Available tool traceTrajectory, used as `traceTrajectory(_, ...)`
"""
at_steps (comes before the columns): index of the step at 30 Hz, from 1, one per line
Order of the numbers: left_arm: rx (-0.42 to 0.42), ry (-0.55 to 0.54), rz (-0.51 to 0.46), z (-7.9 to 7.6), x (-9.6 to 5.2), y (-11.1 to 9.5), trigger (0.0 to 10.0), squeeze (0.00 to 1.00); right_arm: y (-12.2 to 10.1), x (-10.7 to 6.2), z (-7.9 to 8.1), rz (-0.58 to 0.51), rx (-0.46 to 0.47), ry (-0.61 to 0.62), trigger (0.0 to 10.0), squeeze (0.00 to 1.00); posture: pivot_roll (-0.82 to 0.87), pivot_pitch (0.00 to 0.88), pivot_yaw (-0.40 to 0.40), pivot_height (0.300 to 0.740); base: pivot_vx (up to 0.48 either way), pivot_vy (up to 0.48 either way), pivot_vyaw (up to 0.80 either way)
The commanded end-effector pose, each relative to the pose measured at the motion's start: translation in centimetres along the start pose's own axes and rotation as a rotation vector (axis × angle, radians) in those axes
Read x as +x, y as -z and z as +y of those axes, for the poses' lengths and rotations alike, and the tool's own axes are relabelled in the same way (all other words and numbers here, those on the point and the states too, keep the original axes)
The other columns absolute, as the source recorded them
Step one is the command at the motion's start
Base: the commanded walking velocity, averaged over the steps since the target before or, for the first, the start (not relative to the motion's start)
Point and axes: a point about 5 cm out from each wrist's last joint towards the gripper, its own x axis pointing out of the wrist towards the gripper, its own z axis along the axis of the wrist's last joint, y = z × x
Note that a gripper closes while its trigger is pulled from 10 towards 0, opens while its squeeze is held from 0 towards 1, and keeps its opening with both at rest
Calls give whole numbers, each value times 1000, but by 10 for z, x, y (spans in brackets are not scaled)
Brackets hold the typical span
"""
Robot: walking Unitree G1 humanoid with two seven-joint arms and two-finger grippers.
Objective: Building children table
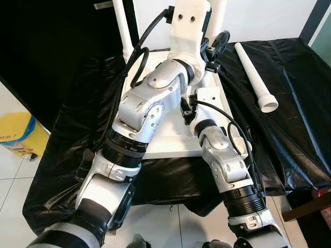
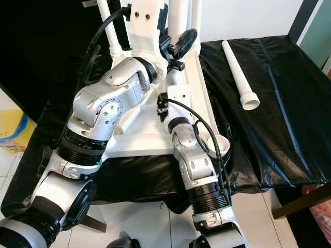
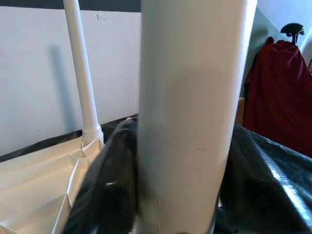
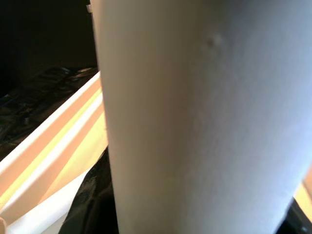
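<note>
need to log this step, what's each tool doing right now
left tool: closed on a white leg standing on the tabletop.
right tool: up against a white leg; grip cannot be told.

Silver arms [image 1: 150,103], black cables [image 1: 135,62]

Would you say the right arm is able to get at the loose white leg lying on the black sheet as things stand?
Probably yes: the loose leg lies bare on the black sheet to the right arm's side with nothing over it, though the right end effector is up against an upright leg.

Matt white plastic leg [image 1: 255,76]; glossy black sheet [image 1: 295,124].
</note>
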Motion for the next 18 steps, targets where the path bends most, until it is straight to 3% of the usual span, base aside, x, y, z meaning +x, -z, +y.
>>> traceTrajectory(1,-4,55,-25,-7,-1,-6,10000,1000,0,1,6,0,-2,-12,10000,0,-37,105,68,740,0,0,0)
traceTrajectory(9,-28,62,-41,-7,-3,-6,10000,1000,-2,3,2,-3,11,12,10000,0,-37,104,64,740,0,0,0)
traceTrajectory(13,2,63,-42,-6,-4,-7,10000,1000,-4,3,-1,-15,16,33,10000,0,-38,103,64,740,0,0,0)
traceTrajectory(14,18,57,-44,-6,-5,-7,10000,949,-5,3,-4,-25,19,50,10000,0,-39,102,63,740,0,0,0)
traceTrajectory(15,27,47,-46,-4,-6,-7,10000,0,-7,3,-8,-34,25,73,10000,0,-40,102,62,740,0,0,0)
traceTrajectory(18,36,35,-55,-2,-9,-7,10000,0,-9,2,-16,-44,32,111,10000,0,-40,102,60,740,0,0,0)
